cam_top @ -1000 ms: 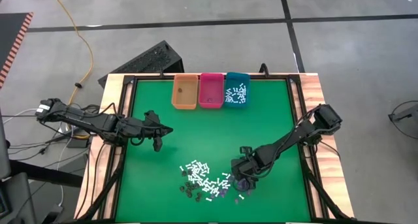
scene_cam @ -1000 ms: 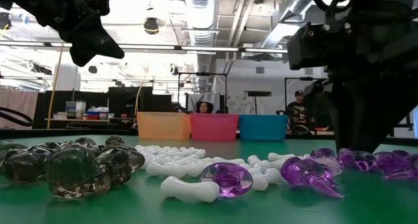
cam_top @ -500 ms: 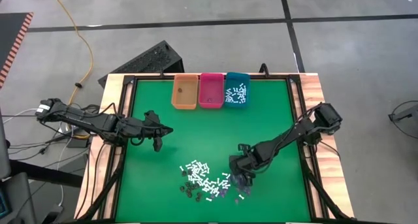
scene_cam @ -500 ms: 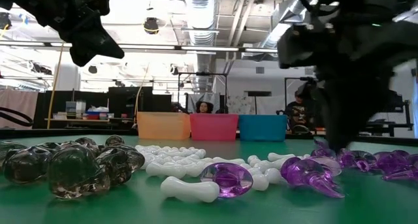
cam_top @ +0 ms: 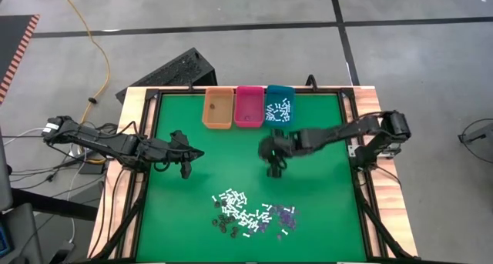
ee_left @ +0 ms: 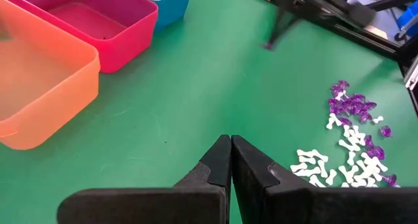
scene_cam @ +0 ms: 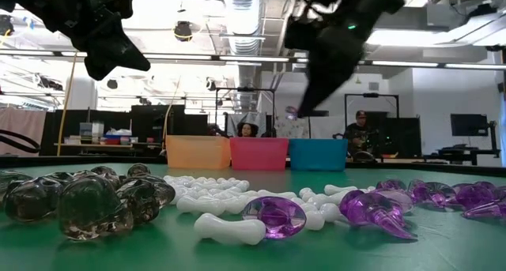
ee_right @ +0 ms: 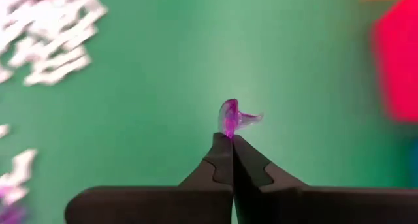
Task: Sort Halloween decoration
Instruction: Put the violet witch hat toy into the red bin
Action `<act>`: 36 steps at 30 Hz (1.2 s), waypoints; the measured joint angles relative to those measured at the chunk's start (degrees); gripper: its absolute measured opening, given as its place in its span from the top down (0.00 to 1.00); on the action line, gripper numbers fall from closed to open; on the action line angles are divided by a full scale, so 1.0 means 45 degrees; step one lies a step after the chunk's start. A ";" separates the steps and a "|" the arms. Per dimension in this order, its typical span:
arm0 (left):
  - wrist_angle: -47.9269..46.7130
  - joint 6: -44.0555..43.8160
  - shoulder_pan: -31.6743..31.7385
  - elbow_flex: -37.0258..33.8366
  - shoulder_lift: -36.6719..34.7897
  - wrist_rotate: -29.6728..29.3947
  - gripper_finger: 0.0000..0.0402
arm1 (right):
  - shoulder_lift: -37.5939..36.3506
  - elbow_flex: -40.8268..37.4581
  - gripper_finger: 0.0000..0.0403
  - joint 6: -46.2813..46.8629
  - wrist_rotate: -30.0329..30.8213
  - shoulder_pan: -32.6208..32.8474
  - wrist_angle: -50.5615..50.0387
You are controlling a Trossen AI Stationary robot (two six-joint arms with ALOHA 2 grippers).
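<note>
Right end effector (ee_right: pixel 230 140) pinched shut on a purple bit (ee_right: pixel 233 117), tips clamped on its lower end, the rest sticking out beyond them. Held above bare green tabletop (cam_top: pixel 323 187) at mid-width, between the bins and the pile, well apart from both (cam_top: pixel 273 170). Left end effector (ee_left: pixel 230 145) closed fully, nothing between its fingers, hanging over the left part of the tabletop (cam_top: pixel 186 166), clear green on all sides of it.

Rest of the Halloween decoration (cam_top: pixel 248 214) lying in a loose heap near the front edge: white sticks (cam_top: pixel 231 198) toward the left, purple bits (cam_top: pixel 286 212) toward the right, dark bits (cam_top: pixel 223 225) at the heap's front left. Wide open green between heap and bins.

Orange bin (cam_top: pixel 218 109), pink bin (cam_top: pixel 249 106) and teal bin (cam_top: pixel 279 105) side by side and touching along the back edge; white sticks seen inside the teal one from overhead and in the left wrist view. Low view giving bin fronts alone, contents hidden, with dark bits (scene_cam: pixel 87 198) large in the foreground. Held purple bit plain only in the right wrist view.
</note>
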 joint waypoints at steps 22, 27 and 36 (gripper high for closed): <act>-0.0027 -0.0102 0.0020 0.0000 0.0000 -0.0448 1.00 | 0.0473 0.0401 0.80 -0.2372 -0.3104 -0.5048 0.4312; -0.0026 -0.0121 0.0028 0.0000 0.0000 -0.1555 1.00 | 0.1574 0.0406 0.70 -0.2021 -0.1627 -0.3379 0.5880; -0.0273 0.0006 0.0036 0.0000 -0.0003 -0.1569 1.00 | 0.4183 0.1137 0.56 -0.1340 -0.0327 -0.3123 0.7054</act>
